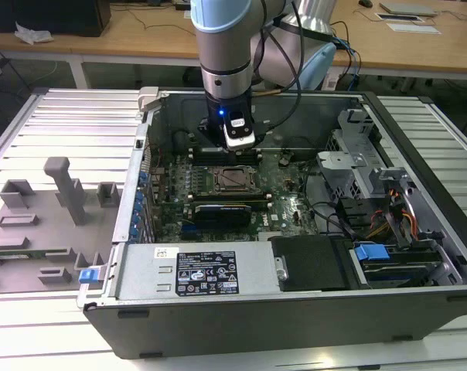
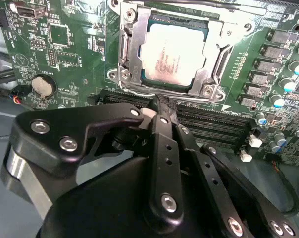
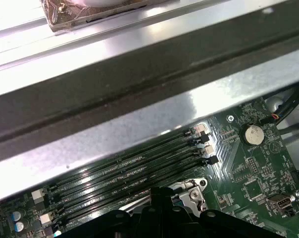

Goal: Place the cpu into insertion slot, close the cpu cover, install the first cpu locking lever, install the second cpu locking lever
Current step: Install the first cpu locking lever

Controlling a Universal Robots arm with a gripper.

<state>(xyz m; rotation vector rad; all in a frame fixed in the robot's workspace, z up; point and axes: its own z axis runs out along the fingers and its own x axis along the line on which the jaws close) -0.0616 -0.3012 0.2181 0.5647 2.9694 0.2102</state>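
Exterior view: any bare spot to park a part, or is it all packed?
Free: the ribbed metal table beyond the grey fixture tray, on the exterior view's left of the computer case; also the flat top of the power supply at the case's near edge. Crowded: the motherboard around the cpu, with the gripper above it, and the cabled drive bay.

cpu [image 2: 173,54]: flat square chip with a silvery-grey top, seated level in the socket.
insertion slot [image 2: 220,57]: square socket on the green board, just beside the long black memory slots.
cpu cover [image 2: 131,52]: silvery metal frame lying down around the chip, which shows through its window.
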